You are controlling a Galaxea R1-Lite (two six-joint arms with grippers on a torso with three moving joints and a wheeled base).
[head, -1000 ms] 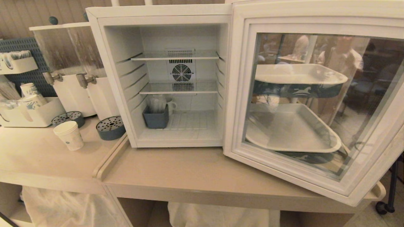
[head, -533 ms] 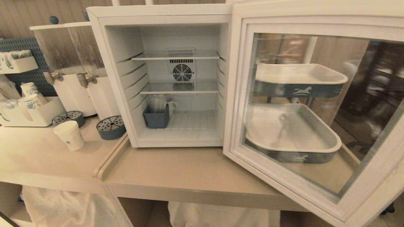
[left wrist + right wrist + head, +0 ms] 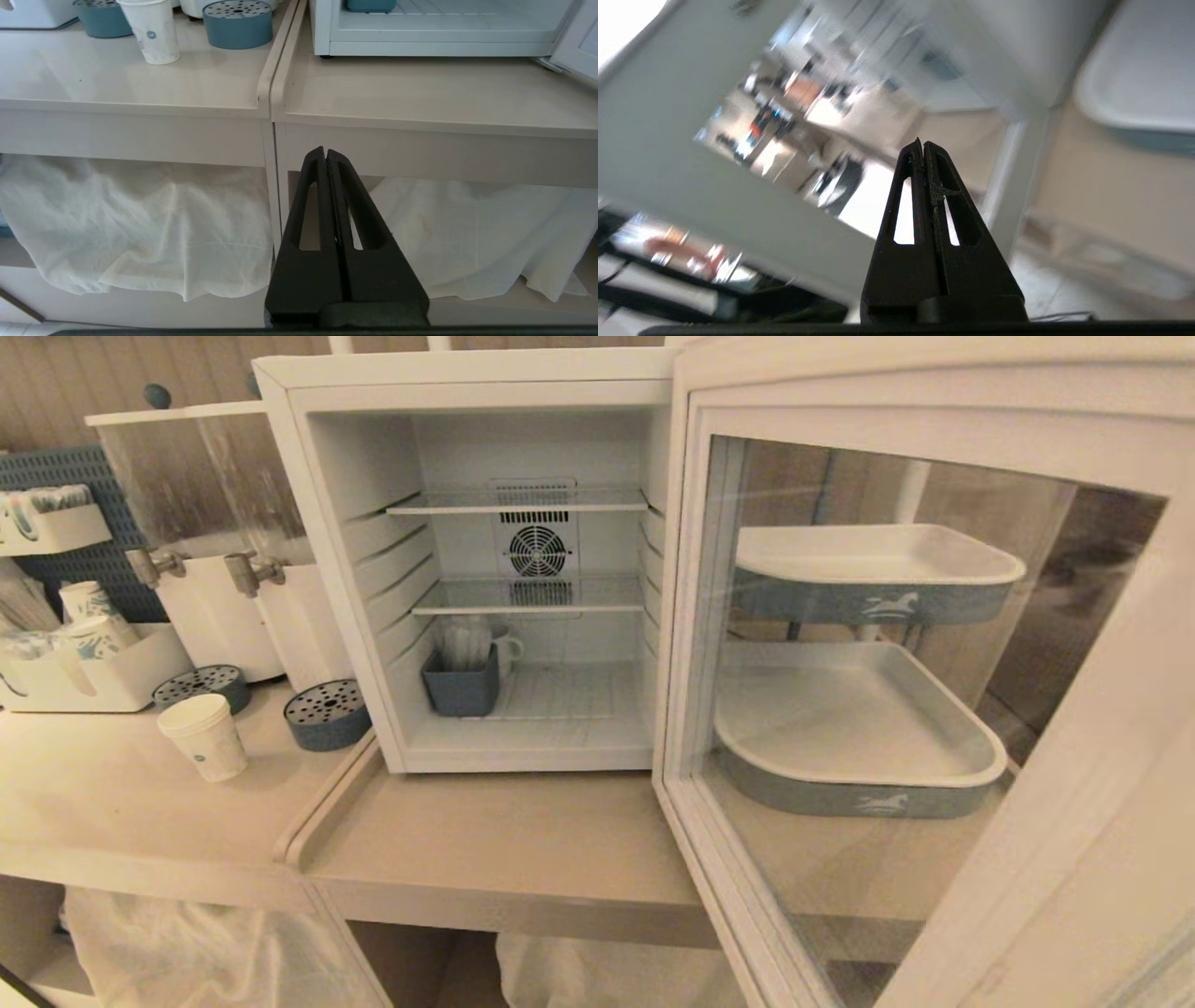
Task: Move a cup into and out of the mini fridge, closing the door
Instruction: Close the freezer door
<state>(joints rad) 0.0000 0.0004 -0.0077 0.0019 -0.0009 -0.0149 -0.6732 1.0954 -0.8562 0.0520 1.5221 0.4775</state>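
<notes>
The cup [image 3: 203, 735] stands upright on the left counter, also in the left wrist view as the cup [image 3: 150, 30]. The mini fridge [image 3: 467, 373] is open, with glass shelves and a rear fan showing. Its glass door [image 3: 934, 420] juts out toward me on the right. Neither gripper shows in the head view. My left gripper [image 3: 325, 151] is shut and empty, low in front of the counter's edge. My right gripper [image 3: 923, 144] is shut and empty, close to the door's [image 3: 644, 154] outer face.
A blue bin [image 3: 459, 686] and a white mug [image 3: 507, 649] sit on the fridge floor. Drink dispensers [image 3: 224, 523] with round drip trays [image 3: 327, 714] and stacked cups [image 3: 89, 607] line the left counter. Tiered trays [image 3: 868, 560] show through the door glass.
The door has swung on its hinge, its free edge coming nearer to me and toward the fridge opening. The cup and the left arm have stayed put.
</notes>
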